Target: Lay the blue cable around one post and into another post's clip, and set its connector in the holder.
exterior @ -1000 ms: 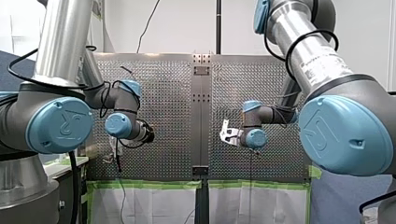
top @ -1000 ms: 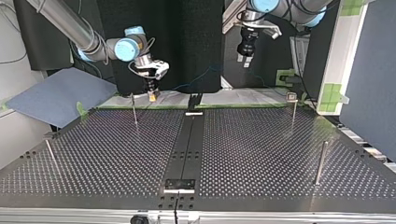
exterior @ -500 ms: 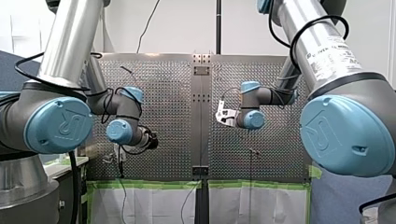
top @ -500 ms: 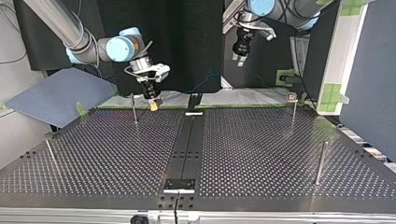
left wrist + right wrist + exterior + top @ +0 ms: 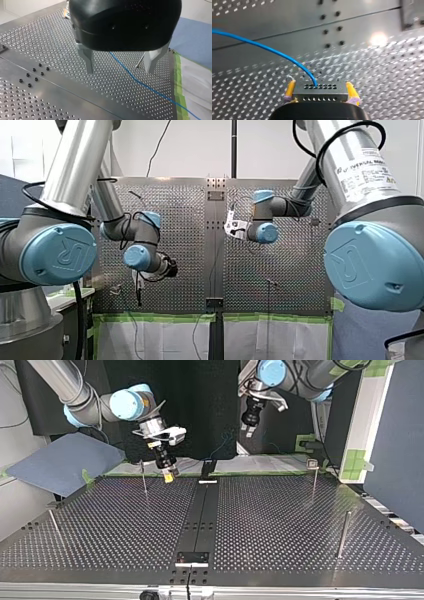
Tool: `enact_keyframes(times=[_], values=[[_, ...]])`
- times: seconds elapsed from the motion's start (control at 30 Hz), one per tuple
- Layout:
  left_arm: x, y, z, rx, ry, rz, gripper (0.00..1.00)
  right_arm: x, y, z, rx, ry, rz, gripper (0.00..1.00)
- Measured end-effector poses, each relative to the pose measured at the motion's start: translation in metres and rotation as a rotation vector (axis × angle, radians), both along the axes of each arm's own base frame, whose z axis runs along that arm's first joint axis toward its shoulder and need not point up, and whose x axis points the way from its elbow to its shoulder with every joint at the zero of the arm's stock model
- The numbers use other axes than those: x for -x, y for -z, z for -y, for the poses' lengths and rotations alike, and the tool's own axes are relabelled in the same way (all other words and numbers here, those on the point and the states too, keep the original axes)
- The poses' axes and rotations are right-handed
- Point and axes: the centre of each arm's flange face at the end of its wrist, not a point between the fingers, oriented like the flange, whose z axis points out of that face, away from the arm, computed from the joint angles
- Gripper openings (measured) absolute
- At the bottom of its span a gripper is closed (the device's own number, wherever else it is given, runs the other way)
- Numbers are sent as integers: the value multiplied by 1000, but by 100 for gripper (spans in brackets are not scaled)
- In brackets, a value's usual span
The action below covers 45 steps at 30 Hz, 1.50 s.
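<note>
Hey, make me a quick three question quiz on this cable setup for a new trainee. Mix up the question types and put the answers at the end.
1. True or false: my left gripper is shut on the blue cable.
2. Multiple choice: what do my right gripper's yellow pads clamp? A) a post B) the grey connector C) nothing
3. Fill in: in the top view my right gripper hangs over the table in the view's ___ half.
Key: 1 false, it is open and the cable runs below it; 2 B; 3 left.
</note>
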Motion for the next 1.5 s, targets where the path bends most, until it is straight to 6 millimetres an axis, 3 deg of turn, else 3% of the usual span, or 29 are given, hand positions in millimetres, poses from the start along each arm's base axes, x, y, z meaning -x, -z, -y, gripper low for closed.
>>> enact_keyframes(times=[0.3, 0.4, 1.03, 1.5], values=[[-8, -10, 16, 57, 20, 14, 100, -5, -49, -13, 77, -21, 53, 0], [-11, -14, 21, 97, 26, 25, 100, -7, -56, -16, 88, -27, 61, 0], [-16, -29, 51, 330, 143, 99, 100, -16, -58, -26, 88, -52, 70, 0], [-34, -41, 63, 471, 139, 150, 100, -33, -62, -42, 94, -90, 73, 0]])
